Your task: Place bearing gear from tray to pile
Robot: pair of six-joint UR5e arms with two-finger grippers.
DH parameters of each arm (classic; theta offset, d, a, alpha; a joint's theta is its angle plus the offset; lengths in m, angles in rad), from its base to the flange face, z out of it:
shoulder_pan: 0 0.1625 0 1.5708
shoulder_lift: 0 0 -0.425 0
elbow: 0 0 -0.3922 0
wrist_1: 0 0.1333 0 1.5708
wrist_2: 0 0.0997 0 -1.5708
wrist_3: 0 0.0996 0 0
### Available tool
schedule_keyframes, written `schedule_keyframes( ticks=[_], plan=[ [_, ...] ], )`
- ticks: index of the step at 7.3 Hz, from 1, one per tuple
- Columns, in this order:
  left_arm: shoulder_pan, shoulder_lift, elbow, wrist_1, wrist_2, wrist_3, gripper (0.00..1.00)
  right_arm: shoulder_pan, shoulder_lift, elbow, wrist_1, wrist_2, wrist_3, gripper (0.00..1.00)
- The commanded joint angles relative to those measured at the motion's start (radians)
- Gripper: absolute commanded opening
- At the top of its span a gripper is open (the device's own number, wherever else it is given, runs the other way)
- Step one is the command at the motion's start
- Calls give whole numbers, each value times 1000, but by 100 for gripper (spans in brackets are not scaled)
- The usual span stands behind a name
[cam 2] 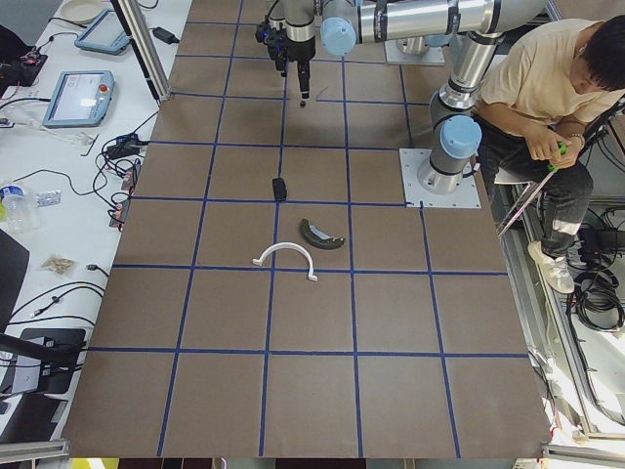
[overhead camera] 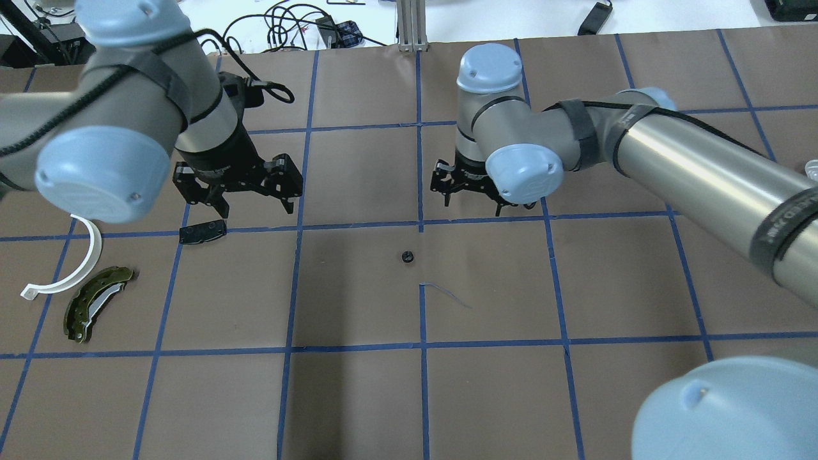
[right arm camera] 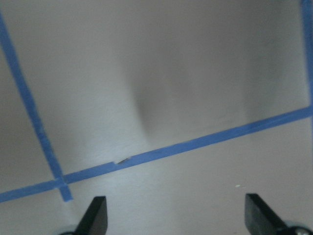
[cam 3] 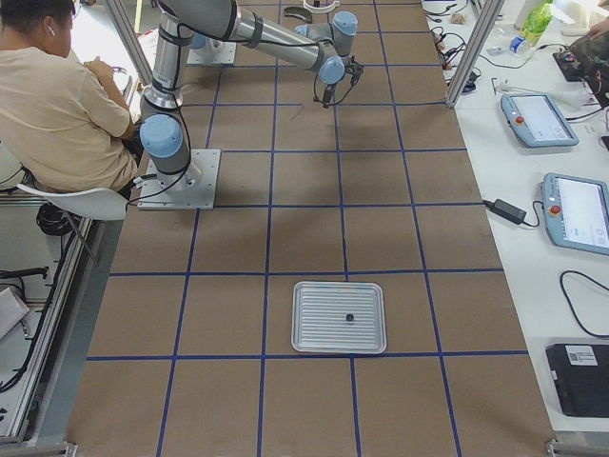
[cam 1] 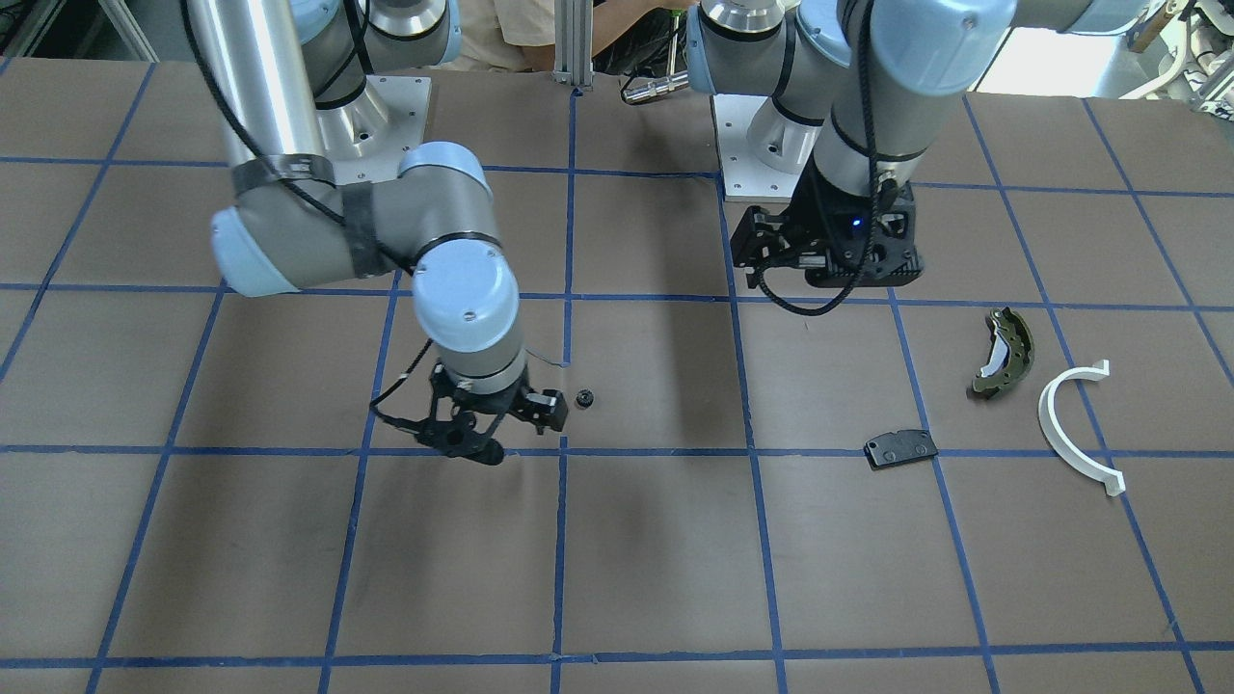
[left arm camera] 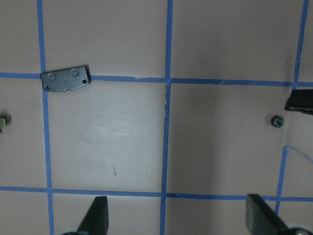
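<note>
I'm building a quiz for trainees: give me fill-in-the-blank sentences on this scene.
The small black toothed gear lies on the brown blue-gridded ___, held by neither gripper. The left gripper and right gripper both have jaws ___. The flat black rectangular pad lies nearest the ___ gripper.
Missing: table; open; left.

Tabletop (overhead camera: 358,396): brown, blue tape grid. Carries:
- dark olive brake shoe (overhead camera: 96,310)
- white half-ring arc (overhead camera: 98,249), just beside the shoe
- black pad (overhead camera: 202,231), near it
- bearing gear (overhead camera: 408,257), well apart from it
- ribbed metal tray (cam 3: 324,333), farthest from it
</note>
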Motion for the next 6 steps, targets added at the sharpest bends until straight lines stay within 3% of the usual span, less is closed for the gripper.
schedule_keyframes(
  ticks=[1,4,6],
  plan=[
    [-91,-52,-198,320,0,-127,100,-203,-67,1,54,-39,-260,100],
    [-231,-174,-232,545,0,-259,100,-507,-95,-1,35,-42,-762,100],
    [-294,-259,-220,665,-10,-262,100,-682,-95,-16,32,-39,-1002,100]
  ],
)
